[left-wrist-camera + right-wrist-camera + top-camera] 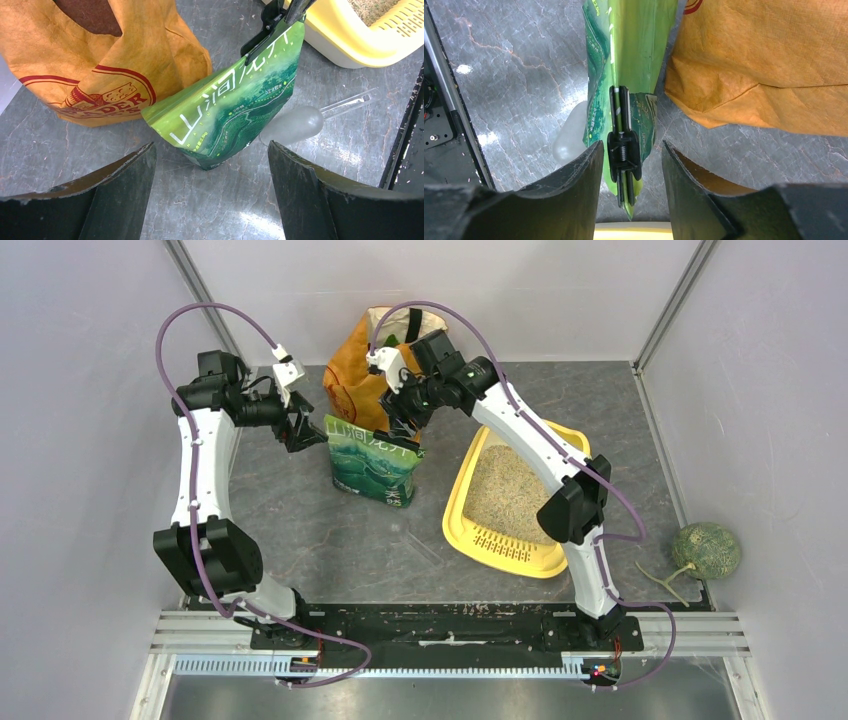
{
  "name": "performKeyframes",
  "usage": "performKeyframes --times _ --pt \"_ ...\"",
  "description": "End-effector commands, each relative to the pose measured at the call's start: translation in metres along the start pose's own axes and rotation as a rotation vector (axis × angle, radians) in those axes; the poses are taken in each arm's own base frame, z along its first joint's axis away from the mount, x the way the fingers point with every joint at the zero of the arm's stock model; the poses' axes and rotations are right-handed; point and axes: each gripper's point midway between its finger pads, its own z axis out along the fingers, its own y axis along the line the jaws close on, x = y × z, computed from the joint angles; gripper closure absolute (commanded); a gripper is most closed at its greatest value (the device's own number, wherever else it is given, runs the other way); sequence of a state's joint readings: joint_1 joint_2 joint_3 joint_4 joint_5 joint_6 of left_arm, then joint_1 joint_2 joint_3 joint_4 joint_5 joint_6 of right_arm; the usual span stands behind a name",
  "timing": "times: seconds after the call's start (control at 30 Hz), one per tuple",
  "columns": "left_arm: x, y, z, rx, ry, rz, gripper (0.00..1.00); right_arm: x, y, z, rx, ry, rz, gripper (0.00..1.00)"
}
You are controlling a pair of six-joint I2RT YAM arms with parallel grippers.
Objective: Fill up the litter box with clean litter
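Litter box (pixel 462 502) sits right of centre on the table (pixel 330 540), partly under the right arm. Its long axis runs diagonally, slotted lip at the near end, far end toward back-right. Tan litter (pixel 505 490) is inside. Green litter bag (pixel 372 468) stands just left of it, top seam running left-right, black clip (pixel 624 150) on the seam's right end. Right gripper (pixel 631 145) straddles the clip, jaws apart, not pinching. Left gripper (pixel 211 150) spread wide beside the bag's left end, holding nothing. Orange bag (pixel 365 375) behind.
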State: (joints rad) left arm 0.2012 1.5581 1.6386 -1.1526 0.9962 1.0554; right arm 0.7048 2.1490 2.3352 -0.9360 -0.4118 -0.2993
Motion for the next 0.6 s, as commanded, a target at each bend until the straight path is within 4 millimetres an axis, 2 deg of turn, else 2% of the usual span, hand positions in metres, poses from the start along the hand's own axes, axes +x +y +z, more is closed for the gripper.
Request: performKeyframes --times 0.0,0.1,0.2,0.27,0.33,0.4,0.57 --pt "-0.012 0.003 -0.004 -0.015 -0.03 0.023 0.12 -0.014 0.001 0.0 -0.006 -0.038 -0.024 0.48" --pt "-0.011 0.003 -0.003 -0.015 -0.027 0.02 0.12 -0.013 0.001 0.0 -0.008 -0.037 -0.025 0.55" --pt "-0.01 0.003 -0.003 -0.016 -0.026 0.017 0.12 -0.014 0.002 -0.001 -0.014 -0.042 -0.031 0.68" --pt "-0.01 0.003 -0.003 -0.018 -0.026 0.016 0.12 -0.017 0.005 -0.002 -0.023 -0.048 -0.032 0.78" --pt "-0.009 0.003 -0.003 -0.018 -0.027 0.014 0.12 -0.019 0.007 -0.004 -0.034 -0.058 -0.038 0.92" --pt "-0.009 0.003 -0.002 -0.018 -0.027 0.014 0.12 -0.021 0.009 -0.006 -0.041 -0.063 -0.041 1.0" --pt "-0.008 0.002 -0.002 -0.019 -0.023 0.007 0.12 -0.026 0.01 -0.009 -0.048 -0.08 -0.056 1.0"
